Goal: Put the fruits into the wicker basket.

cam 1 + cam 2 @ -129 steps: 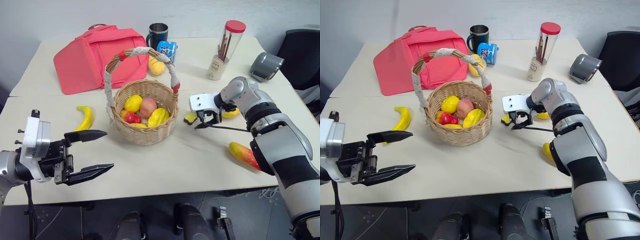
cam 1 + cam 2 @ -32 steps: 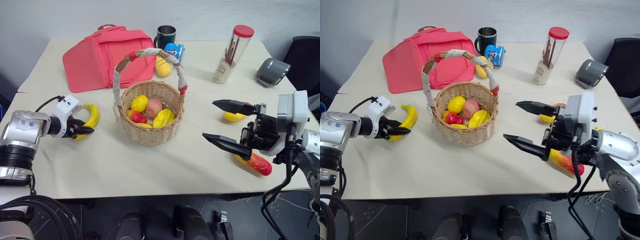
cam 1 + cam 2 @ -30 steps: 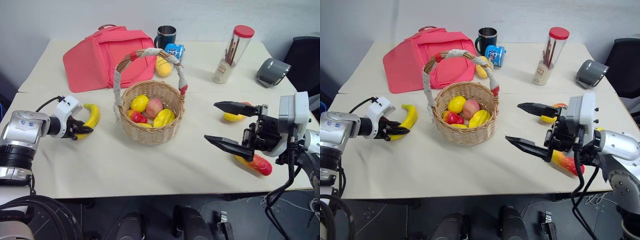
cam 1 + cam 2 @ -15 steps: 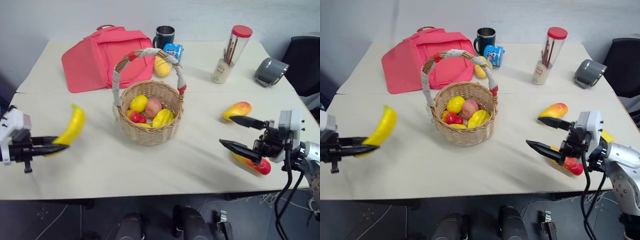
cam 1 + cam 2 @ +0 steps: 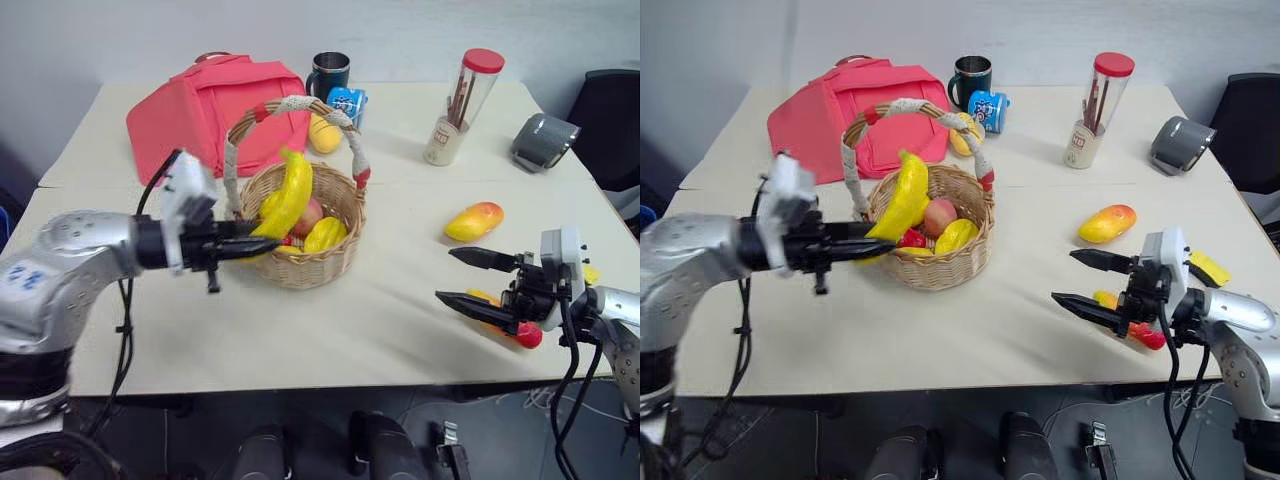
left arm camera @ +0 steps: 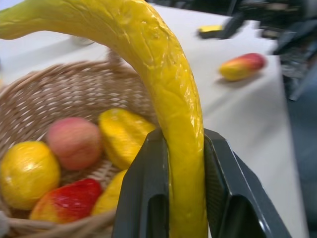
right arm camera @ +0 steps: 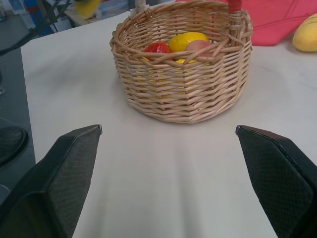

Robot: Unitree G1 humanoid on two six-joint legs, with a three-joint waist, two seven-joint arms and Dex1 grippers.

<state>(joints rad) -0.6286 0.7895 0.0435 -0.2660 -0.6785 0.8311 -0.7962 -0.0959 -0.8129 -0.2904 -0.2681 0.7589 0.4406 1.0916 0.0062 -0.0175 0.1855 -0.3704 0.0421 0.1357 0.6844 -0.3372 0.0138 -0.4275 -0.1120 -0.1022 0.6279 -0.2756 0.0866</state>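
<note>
Curved yellow banana (image 5: 286, 195) clamped between the closed black fingers of the left gripper (image 5: 247, 243), held tilted up over the near rim of the round tan wicker basket (image 5: 300, 262) with its cord-wrapped handle. Right gripper (image 5: 472, 279) spread wide and empty, hovering just beside the long yellow-to-red mango (image 5: 515, 328). Rounder mango (image 5: 473, 220) lying apart on the beige table (image 5: 330, 330).

Both arms wear rounded silver-grey shells, with a small blue mark on the left forearm. A white block sits at each wrist, and black cables loop loose beside each arm. The left claw (image 5: 255, 243) and right claw (image 5: 468, 279) each carry two long, tapering black fingers (image 7: 69, 171) whose inner pads are finely cross-hatched.
</note>
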